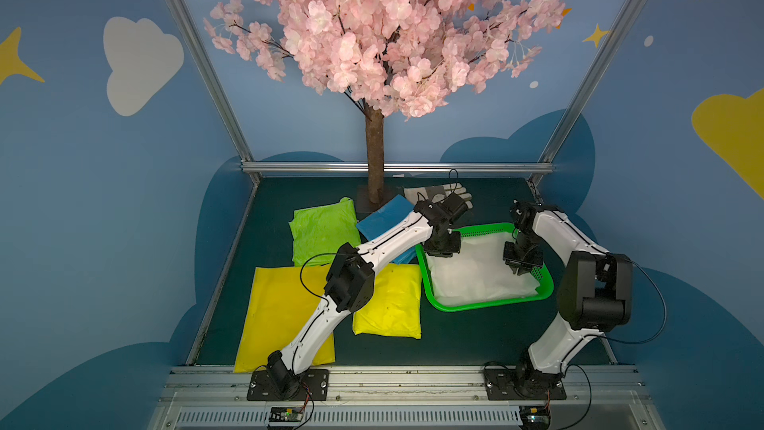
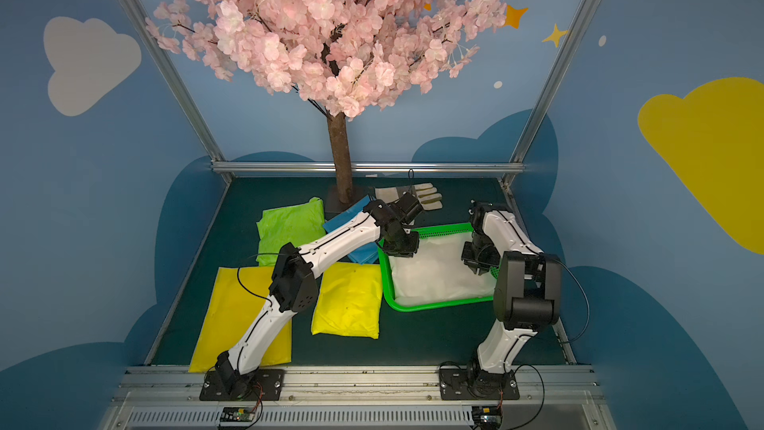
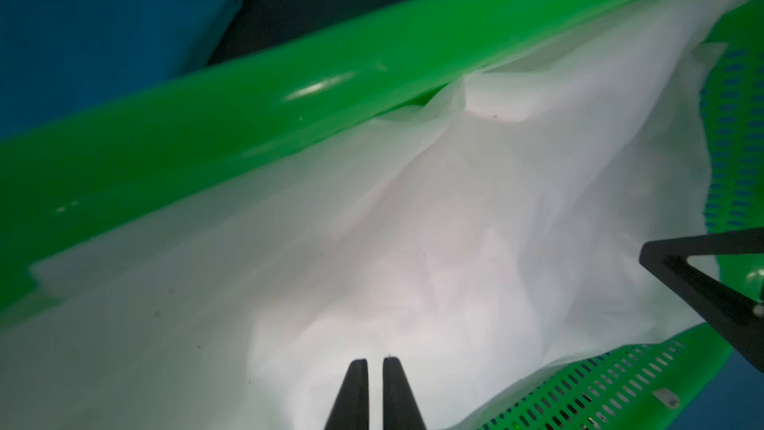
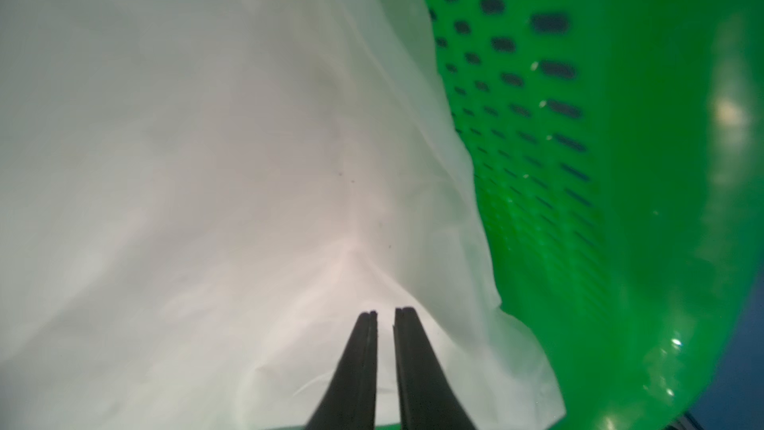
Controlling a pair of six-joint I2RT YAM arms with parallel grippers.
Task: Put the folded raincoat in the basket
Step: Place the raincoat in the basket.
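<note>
On the dark table (image 1: 454, 345) under the blossom tree (image 1: 374, 150), the white folded raincoat (image 1: 475, 279) lies inside the green basket (image 1: 488, 305), long axis spanning left pincer (image 3: 375, 361) to right pincer (image 4: 385, 311), both just above it, barely parted, gripping nothing.

No text, label, brand, number or sign can be read in any view. In both top views, the small green circuit board (image 1: 285, 414) (image 2: 237, 414) on the metal rail at the lower edge of the frame is too small for any print on it to be made out.
</note>
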